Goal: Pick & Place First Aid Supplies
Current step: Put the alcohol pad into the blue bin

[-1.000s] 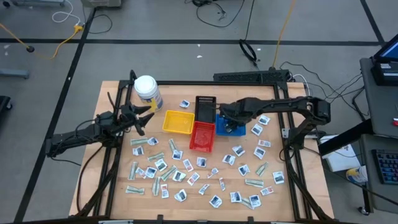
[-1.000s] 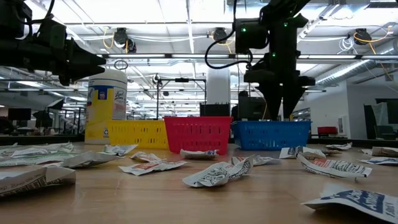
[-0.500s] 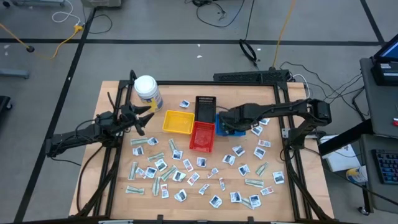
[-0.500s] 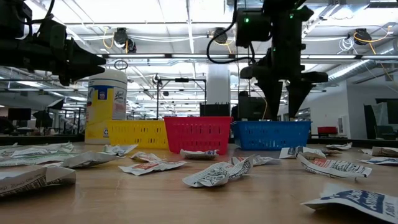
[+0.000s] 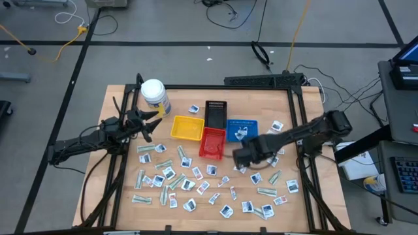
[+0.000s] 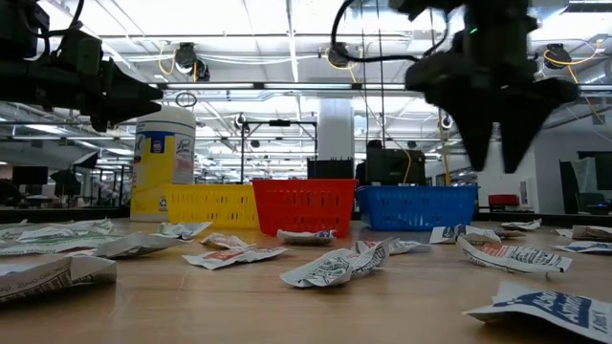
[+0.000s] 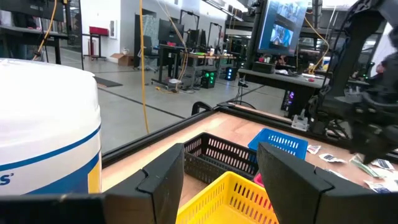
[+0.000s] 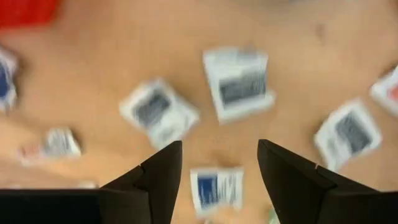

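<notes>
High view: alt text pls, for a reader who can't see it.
Seen from above, the right gripper hovers open over flat white first aid packets scattered on the wooden table. The left gripper waits open beside a white jar, near yellow, red, blue and black trays.

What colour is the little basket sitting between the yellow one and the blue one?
Red basket, clearest in the low view.

A robotics lab or workshop in a large open industrial hall: ceiling strip lights (image 6: pixel 239 43) and exposed ducts run overhead, cables (image 5: pixel 228 13) trail across the grey taped floor (image 5: pixel 163 59), and benches with monitors (image 7: pixel 283 31) (one lit blue) stand behind the wooden surface (image 5: pixel 117 196) framed in black rails.
</notes>
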You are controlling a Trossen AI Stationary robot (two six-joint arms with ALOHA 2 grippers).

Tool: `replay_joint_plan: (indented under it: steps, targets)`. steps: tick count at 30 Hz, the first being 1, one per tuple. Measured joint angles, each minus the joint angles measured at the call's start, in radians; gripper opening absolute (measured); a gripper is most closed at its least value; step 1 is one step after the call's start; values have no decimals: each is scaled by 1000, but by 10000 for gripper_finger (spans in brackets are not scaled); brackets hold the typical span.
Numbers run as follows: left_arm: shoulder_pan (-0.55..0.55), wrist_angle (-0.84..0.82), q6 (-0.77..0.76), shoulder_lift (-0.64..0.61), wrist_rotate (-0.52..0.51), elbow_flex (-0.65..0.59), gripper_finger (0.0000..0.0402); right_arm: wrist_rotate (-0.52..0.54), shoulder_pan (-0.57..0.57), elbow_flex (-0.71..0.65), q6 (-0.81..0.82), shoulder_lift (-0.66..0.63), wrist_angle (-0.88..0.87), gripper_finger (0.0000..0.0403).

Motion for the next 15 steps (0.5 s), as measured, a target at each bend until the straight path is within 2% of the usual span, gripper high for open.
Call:
replay_joint_plan:
  steps: [7,15]
  targets:
    - [0,0,0,0,0,0,209,-73,139,0,104,0,2,203]
    - [0,0,0,0,0,0,209,-47,199,-80,162,0,86,203]
